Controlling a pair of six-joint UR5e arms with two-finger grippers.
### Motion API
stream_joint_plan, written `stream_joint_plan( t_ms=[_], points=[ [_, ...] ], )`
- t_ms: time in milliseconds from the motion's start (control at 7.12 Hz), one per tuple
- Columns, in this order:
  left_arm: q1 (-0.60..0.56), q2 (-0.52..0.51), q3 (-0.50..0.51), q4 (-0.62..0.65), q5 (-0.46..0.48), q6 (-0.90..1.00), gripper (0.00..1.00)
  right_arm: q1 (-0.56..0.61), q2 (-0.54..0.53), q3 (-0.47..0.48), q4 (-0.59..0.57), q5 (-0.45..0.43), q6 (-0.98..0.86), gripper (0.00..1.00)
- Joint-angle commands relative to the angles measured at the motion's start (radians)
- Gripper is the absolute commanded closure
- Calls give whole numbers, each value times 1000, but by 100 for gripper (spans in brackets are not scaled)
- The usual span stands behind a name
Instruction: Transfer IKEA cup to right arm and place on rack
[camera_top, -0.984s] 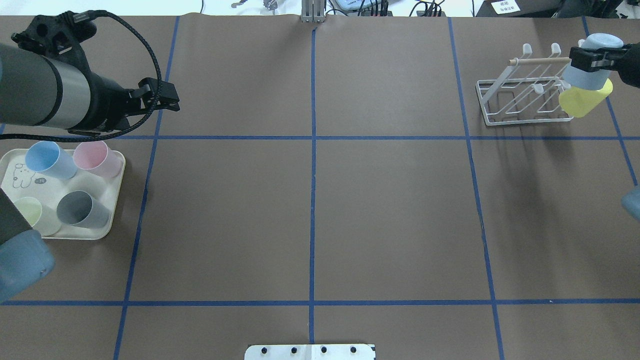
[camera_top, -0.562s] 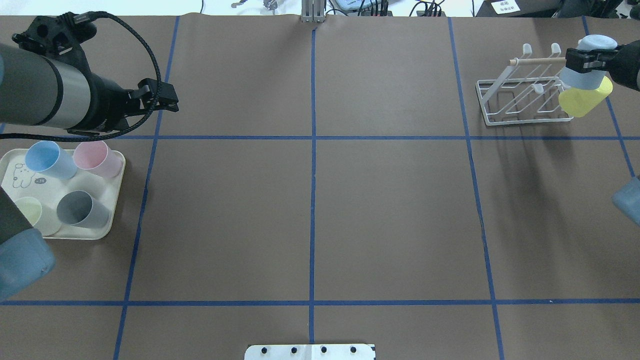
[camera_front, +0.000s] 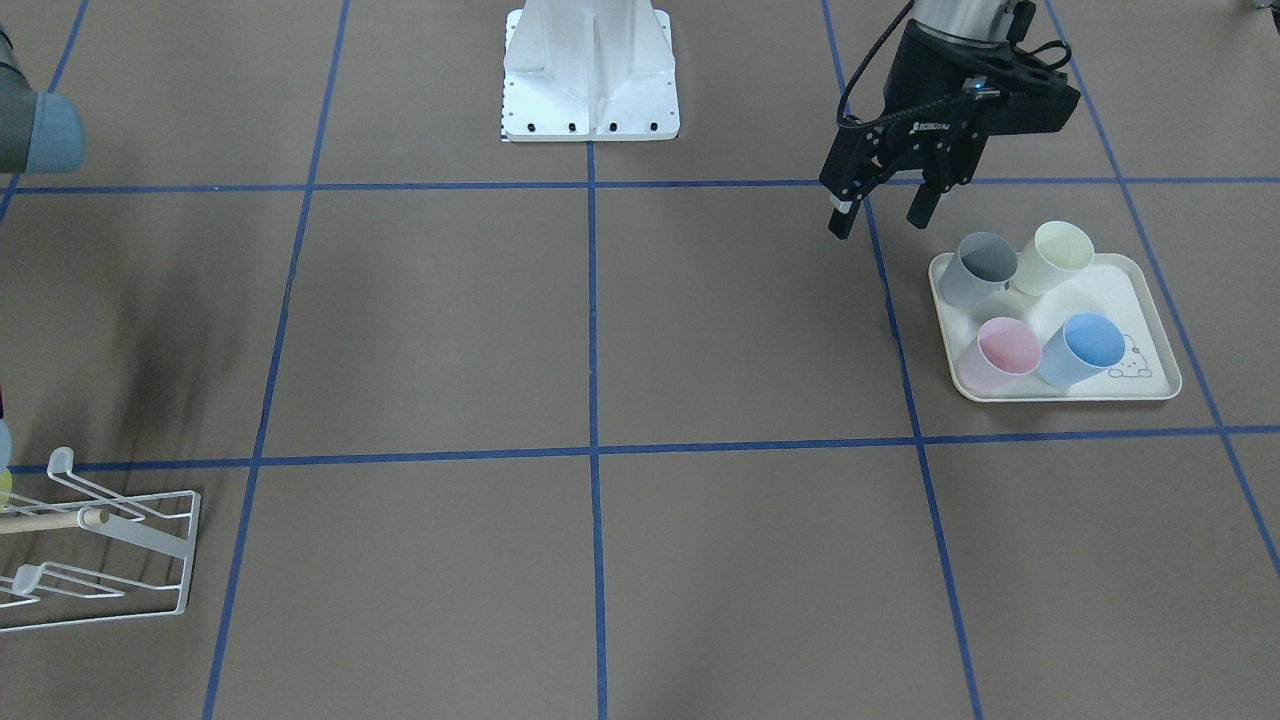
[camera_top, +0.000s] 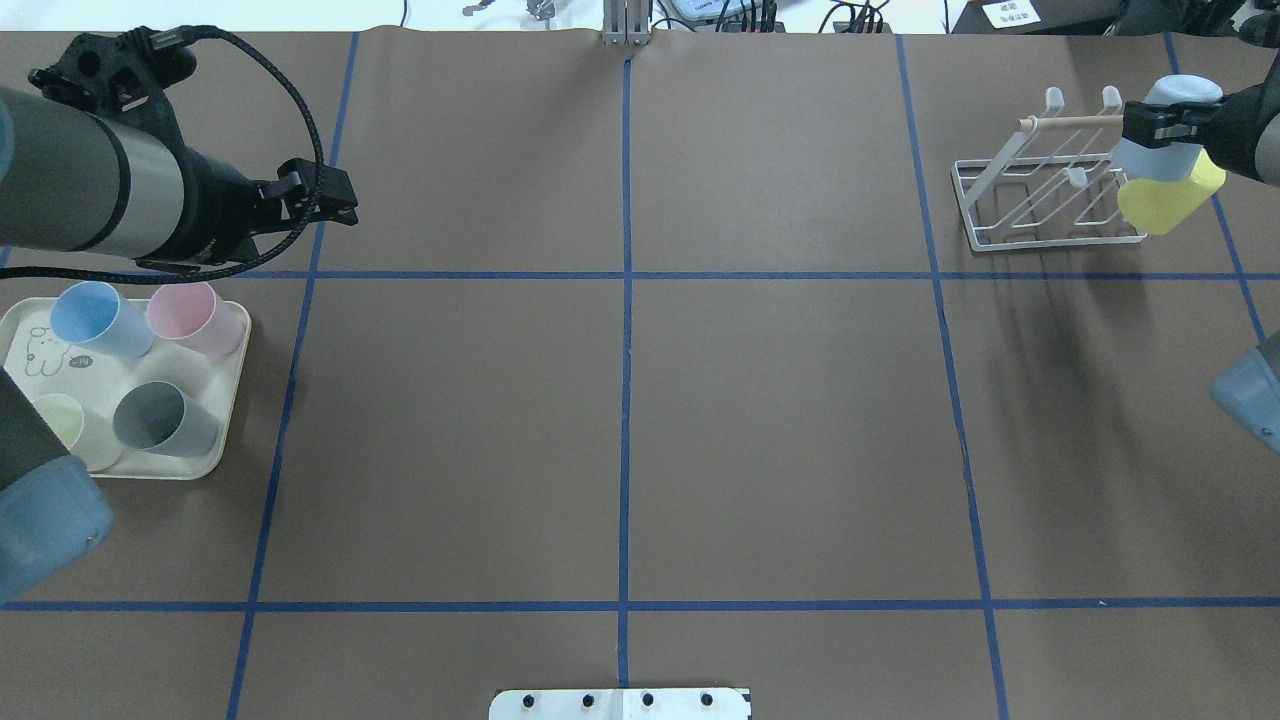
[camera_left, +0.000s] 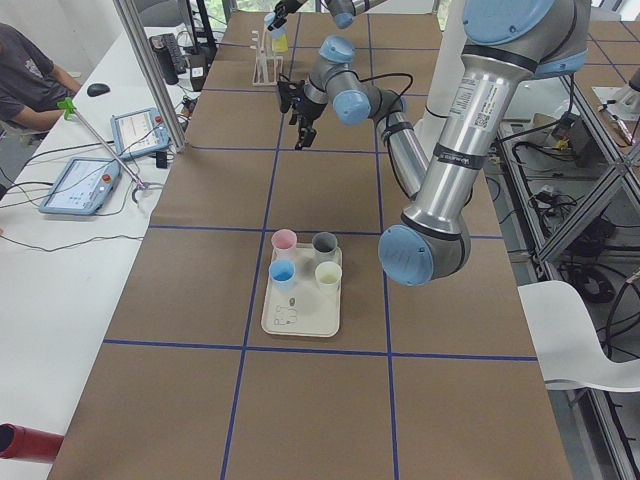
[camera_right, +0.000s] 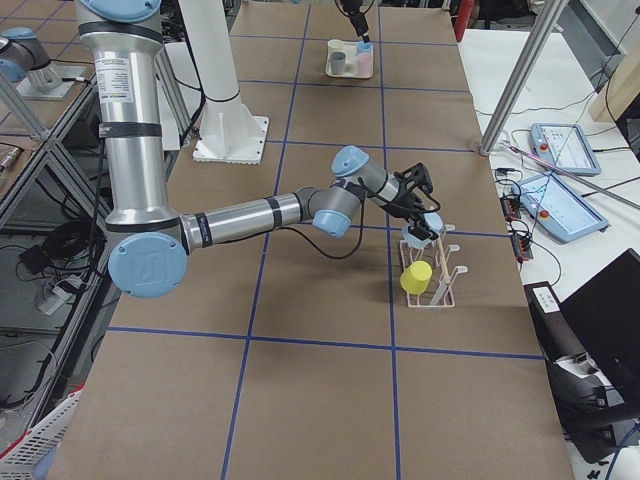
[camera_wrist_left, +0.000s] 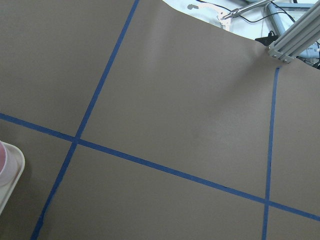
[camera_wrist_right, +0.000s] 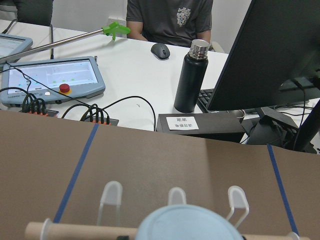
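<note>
My right gripper (camera_top: 1158, 124) is shut on a pale blue IKEA cup (camera_top: 1160, 152), held upside down at the right end of the white wire rack (camera_top: 1010, 235), just over the wooden dowel (camera_top: 1075, 121). A yellow cup (camera_top: 1170, 198) hangs on a rack prong right below it. The right wrist view shows the blue cup's base (camera_wrist_right: 187, 223) with the dowel (camera_wrist_right: 75, 231) and capped prongs (camera_wrist_right: 111, 192) behind it. My left gripper (camera_front: 885, 212) hangs open and empty above the table, beside the tray (camera_front: 1150, 388).
The cream tray (camera_top: 232, 400) at the table's left end holds several cups: blue (camera_top: 95, 318), pink (camera_top: 190, 315), grey (camera_top: 160, 420) and pale yellow (camera_top: 65, 425). Beyond the far edge sit a person (camera_wrist_right: 170, 20), tablets, a black bottle (camera_wrist_right: 192, 75) and a monitor.
My right gripper has carried the blue cup a little to the left, over the rack's right end. The left arm has barely moved.
</note>
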Motion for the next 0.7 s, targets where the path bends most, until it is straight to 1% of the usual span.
stream_joint_plan(
  t_ms=[0, 562],
  points=[
    [0, 0, 1, -1, 0, 0, 0, 0, 30, -32, 0, -2, -17, 100],
    [0, 0, 8, -3, 0, 0, 0, 0, 30, -64, 0, -2, -17, 100]
  ],
)
